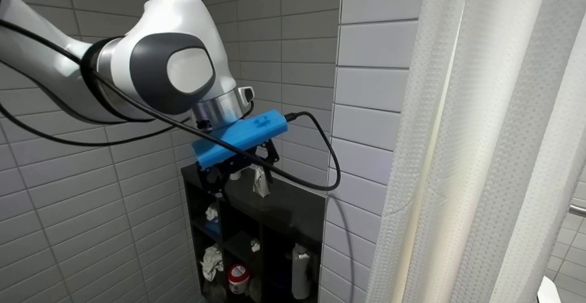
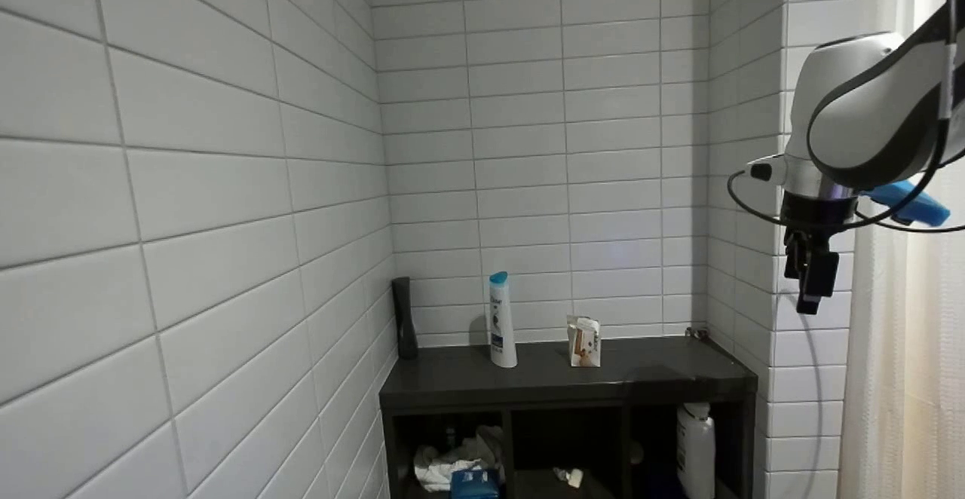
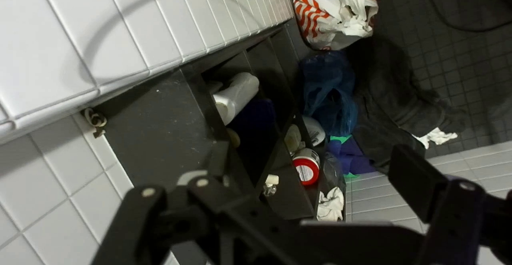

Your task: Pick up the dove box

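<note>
The dove box, a small white carton with brown print (image 2: 585, 344), stands on top of the dark shelf (image 2: 648, 390), right of the middle. It also shows in an exterior view (image 1: 261, 182), partly covered by a gripper finger. In the wrist view I cannot make it out for sure. My gripper (image 1: 247, 188) is black under a blue cover and hangs in the air above the shelf's level. In an exterior view the gripper (image 2: 809, 303) is well to the right of the box. In the wrist view its fingers (image 3: 316, 173) are wide apart with nothing between them.
A white bottle with a blue cap (image 2: 500, 326) and a dark vase (image 2: 405, 318) stand left of the box. Tiled walls surround the shelf. A white curtain (image 1: 458, 156) hangs nearby. A loose black cable (image 1: 336, 165) loops beside the gripper. Cubbies hold a red-lidded tub (image 3: 307, 168).
</note>
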